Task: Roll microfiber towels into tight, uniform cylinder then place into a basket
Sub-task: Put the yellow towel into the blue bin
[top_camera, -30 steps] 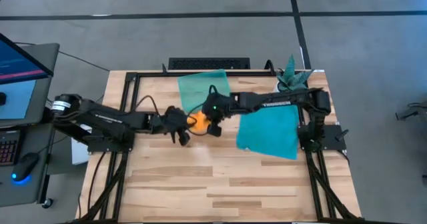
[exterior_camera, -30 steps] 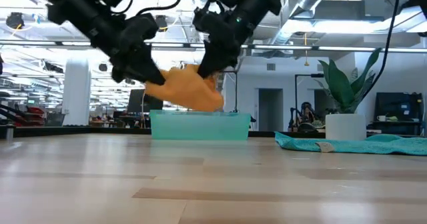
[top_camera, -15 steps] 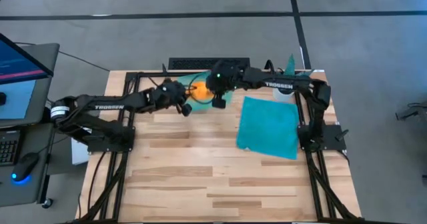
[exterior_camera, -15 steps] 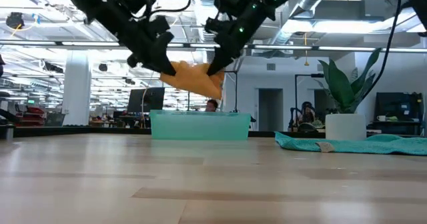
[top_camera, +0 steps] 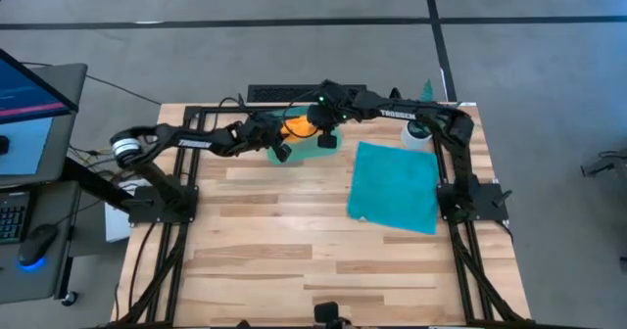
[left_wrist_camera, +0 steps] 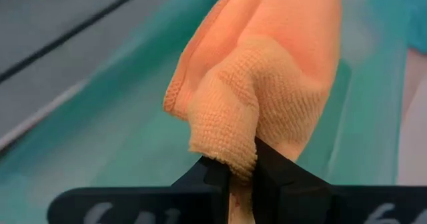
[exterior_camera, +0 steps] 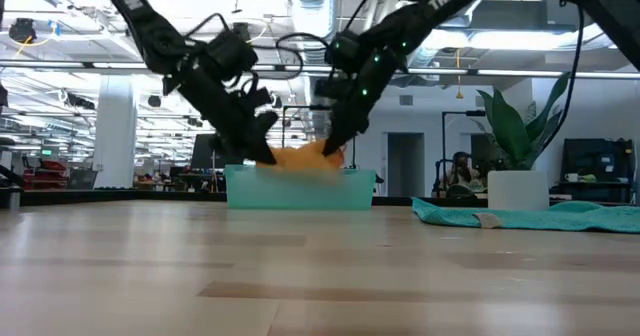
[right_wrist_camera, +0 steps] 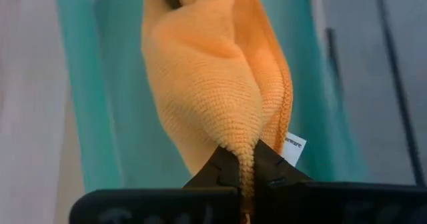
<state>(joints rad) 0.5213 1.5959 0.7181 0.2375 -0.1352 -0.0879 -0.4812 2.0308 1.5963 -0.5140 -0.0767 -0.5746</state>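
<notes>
The orange towel (top_camera: 297,126), bunched into a loose roll, hangs between both grippers over the pale-green basket (top_camera: 315,146) at the table's far edge. My left gripper (exterior_camera: 262,154) is shut on the roll's left end. My right gripper (exterior_camera: 333,144) is shut on its right end. In the low view the towel (exterior_camera: 300,158) sags to the level of the basket's rim (exterior_camera: 300,172). The teal-blue towel (top_camera: 395,185) lies flat on the table to the right, with no gripper on it. My left gripper pinches a folded end of the orange towel (left_wrist_camera: 227,154) between its two fingers, several layers thick. The fingers slant down from the table's left. The roll stretches away from them over the basket, slack. My right gripper pinches the orange towel's other end (right_wrist_camera: 243,154) between its two fingers, beside the white label (right_wrist_camera: 293,146). It slants down from the right. The towel bulges out beyond the fingers and hangs over the basket; whether it touches the basket's floor I cannot tell.
A white pot with a green plant (top_camera: 426,114) stands at the far right corner, close behind the right arm. A black frame (top_camera: 196,114) runs along the table's edges. Bare wood (top_camera: 294,241) takes up the near half.
Both grippers, still shut on the orange towel's ends, have carried it toward the table's far edge and down. It hung in front of the basket's near side. Now it hangs over the basket and sags to rim level.
</notes>
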